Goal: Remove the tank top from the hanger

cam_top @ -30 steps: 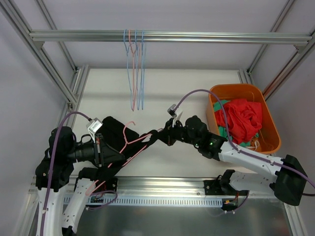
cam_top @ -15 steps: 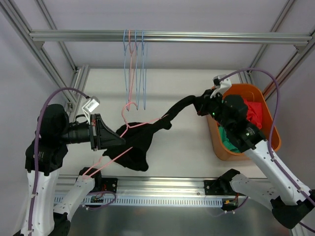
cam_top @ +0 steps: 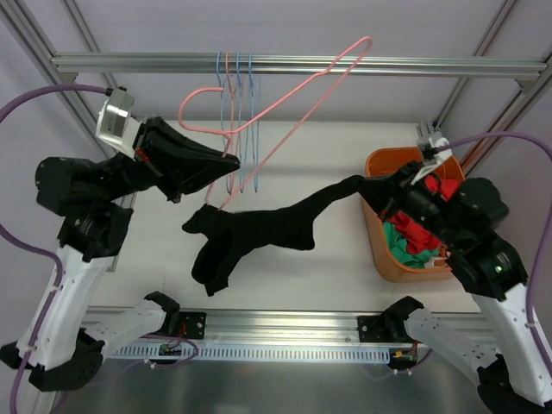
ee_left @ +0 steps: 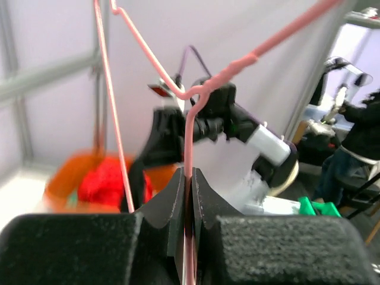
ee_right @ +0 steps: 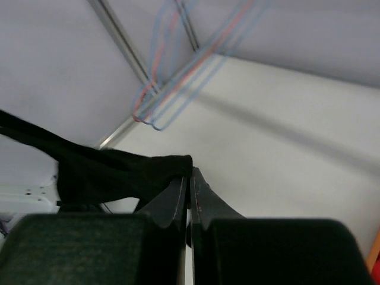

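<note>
My left gripper is shut on the pink wire hanger and holds it high and tilted, its far corner up past the top rail. In the left wrist view the jaws pinch the pink wire. The black tank top hangs in the air, stretched between the hanger's lower end at the left and my right gripper. That gripper is shut on one end of the cloth beside the orange bin. In the right wrist view the black fabric is pinched at the fingertips.
An orange bin with red and green clothes stands at the right. Blue and pink empty hangers hang from the top rail. Frame posts stand at both sides.
My left arm has swung the hanger up to the rail. My right gripper has pulled the tank top rightward and up; the cloth has slid to the hanger's lower end.
</note>
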`<action>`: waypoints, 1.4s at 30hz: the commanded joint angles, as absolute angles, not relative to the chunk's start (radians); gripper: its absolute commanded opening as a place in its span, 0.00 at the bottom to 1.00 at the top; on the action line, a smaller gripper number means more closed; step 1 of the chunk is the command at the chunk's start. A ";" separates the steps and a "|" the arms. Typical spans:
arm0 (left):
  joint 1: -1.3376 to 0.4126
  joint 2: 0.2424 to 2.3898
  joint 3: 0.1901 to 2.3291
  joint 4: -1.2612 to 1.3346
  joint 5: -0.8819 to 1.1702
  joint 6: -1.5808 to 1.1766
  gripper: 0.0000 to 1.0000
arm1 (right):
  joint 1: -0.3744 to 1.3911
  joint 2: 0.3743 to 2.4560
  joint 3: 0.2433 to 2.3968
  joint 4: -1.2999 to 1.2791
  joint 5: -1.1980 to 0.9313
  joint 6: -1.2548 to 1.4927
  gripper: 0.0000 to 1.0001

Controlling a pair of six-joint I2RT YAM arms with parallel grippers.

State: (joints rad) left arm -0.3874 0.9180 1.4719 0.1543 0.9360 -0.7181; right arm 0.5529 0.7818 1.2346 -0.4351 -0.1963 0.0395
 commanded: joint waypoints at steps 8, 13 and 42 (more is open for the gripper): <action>-0.983 1.193 1.491 0.742 0.276 -0.054 0.00 | 0.548 0.764 1.427 -0.555 -0.464 0.045 0.00; -0.985 1.103 1.338 0.902 -0.036 0.098 0.00 | 0.548 0.761 1.408 -0.652 -0.552 0.008 0.00; -0.983 0.664 1.208 -0.673 -0.658 -0.506 0.00 | 0.693 0.936 1.045 -0.489 -0.172 0.008 0.99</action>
